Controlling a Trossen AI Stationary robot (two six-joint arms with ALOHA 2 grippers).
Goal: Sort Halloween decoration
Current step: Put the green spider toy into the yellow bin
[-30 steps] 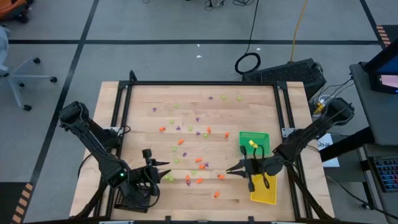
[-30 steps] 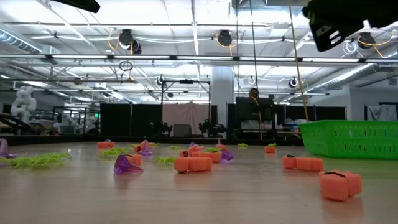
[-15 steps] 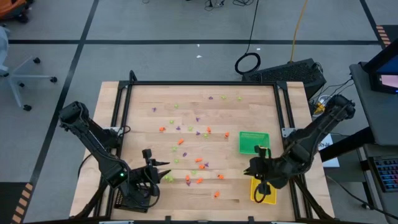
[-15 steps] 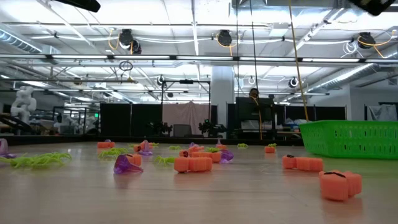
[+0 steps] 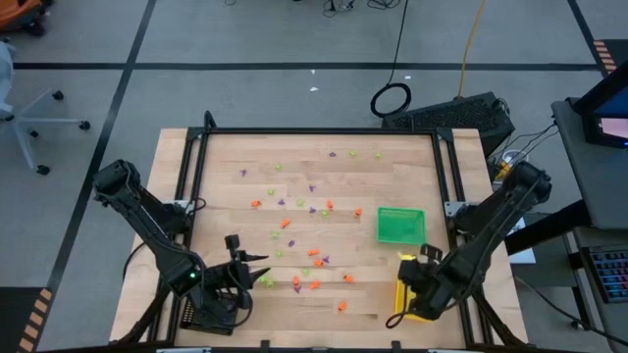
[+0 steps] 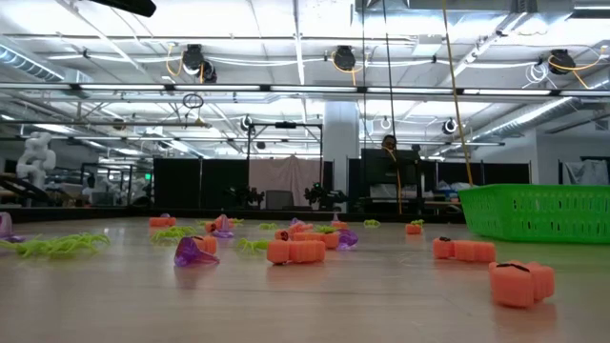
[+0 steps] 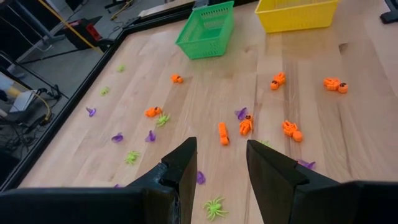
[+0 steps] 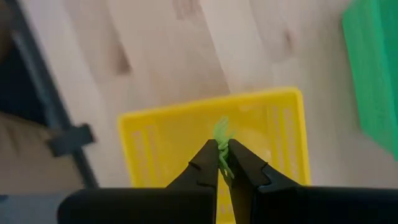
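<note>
The Halloween decoration is a scatter of tiny orange, purple and lime green trinkets (image 5: 299, 245) lying on the wooden table; the low view shows orange ones (image 6: 295, 251) and a purple one (image 6: 195, 252) up close. My right gripper (image 8: 222, 150) points down over the yellow tray (image 8: 155, 130), shut on a lime green trinket (image 8: 221, 132). In the high view it (image 5: 412, 297) covers most of that tray (image 5: 417, 316). My left gripper (image 7: 221, 168) stands open near the table's near left (image 5: 257, 261), above the trinkets, with nothing between its fingers. My right gripper pinches the lime green trinket between its two fingertips, at the trinket's end nearest the fingers (image 8: 222, 147). The rest of it sticks out past the tips. The fingers come from above, pointing down. The trinket is lifted clear, over the inside of the yellow tray.
A green tray (image 5: 400, 224) stands just beyond the yellow one at the table's right, and shows in the low view (image 6: 538, 211). A black frame (image 5: 314, 130) runs along the table's far and side edges. Bare wood lies along the near edge.
My right gripper has gone from beside the trinkets toward the table's right and near edge, down and over the yellow tray. It has tipped from roughly level to pointing down and stayed shut. It has left the low view.
</note>
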